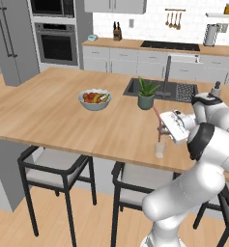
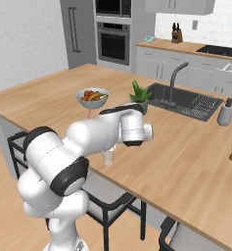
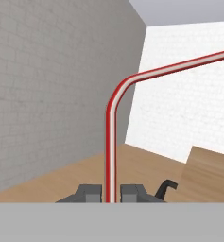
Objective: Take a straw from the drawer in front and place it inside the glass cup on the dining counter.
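In the left base view the gripper (image 1: 160, 129) is seen right of centre of the frame, directly above the glass cup (image 1: 160, 149), which stands near the front edge of the dining counter (image 1: 48, 116), the light wood worktop. The jaws are pressed together on the straw (image 1: 158, 120), which is pinched between them; its thin pinkish-red line is seen rising above the hand, while its lower end reaches down to the cup, though whether it is inside the glass cannot be told. In the hand view the straw (image 3: 111, 142) is shown as a red and white striped tube rising from between the two dark fingertips (image 3: 89, 193) at the bottom centre, then bending towards the upper right of the frame. In the right base view the glass cup (image 2: 108, 157) is seen at centre, just below the white arm, with the gripper hidden behind the forearm. A fruit bowl (image 1: 94, 99) is placed at centre left of the left base view, well apart from the cup, and a potted plant (image 1: 146, 93) stands just beside the dark sink (image 1: 160, 89) in the upper middle.
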Tool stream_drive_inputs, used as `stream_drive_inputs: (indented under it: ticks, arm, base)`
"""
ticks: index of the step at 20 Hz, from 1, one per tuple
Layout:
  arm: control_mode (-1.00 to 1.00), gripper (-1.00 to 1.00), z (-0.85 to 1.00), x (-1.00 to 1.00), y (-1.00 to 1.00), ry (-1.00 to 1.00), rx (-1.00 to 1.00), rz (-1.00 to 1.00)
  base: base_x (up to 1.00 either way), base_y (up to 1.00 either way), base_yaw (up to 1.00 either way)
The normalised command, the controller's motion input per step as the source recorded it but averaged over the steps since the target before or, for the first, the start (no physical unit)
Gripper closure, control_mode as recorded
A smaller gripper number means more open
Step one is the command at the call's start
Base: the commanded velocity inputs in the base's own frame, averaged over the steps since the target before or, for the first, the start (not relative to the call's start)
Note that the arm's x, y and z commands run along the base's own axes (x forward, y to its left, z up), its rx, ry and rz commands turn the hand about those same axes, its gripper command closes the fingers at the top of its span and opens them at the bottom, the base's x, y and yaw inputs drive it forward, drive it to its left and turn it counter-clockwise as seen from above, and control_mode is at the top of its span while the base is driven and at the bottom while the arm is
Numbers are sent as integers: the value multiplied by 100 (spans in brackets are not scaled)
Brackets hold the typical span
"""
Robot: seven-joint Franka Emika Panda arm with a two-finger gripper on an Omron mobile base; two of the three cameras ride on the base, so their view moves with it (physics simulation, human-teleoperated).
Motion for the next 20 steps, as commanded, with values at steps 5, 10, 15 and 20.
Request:
stream_drive_inputs:
  ticks: [5, 10, 15, 20]
  arm:
    - [-100, 100, -10, 4, -2, 0, 0, 0]
    - [-100, 100, -5, 6, -7, 1, 1, 0]
    - [-100, 100, -1, 8, -16, 0, 1, 0]
    - [-100, 100, -7, 7, -10, 0, 1, 0]
  base:
    - [0, 0, 0]
    - [0, 0, 0]
    - [0, 0, 0]
    - [0, 0, 0]
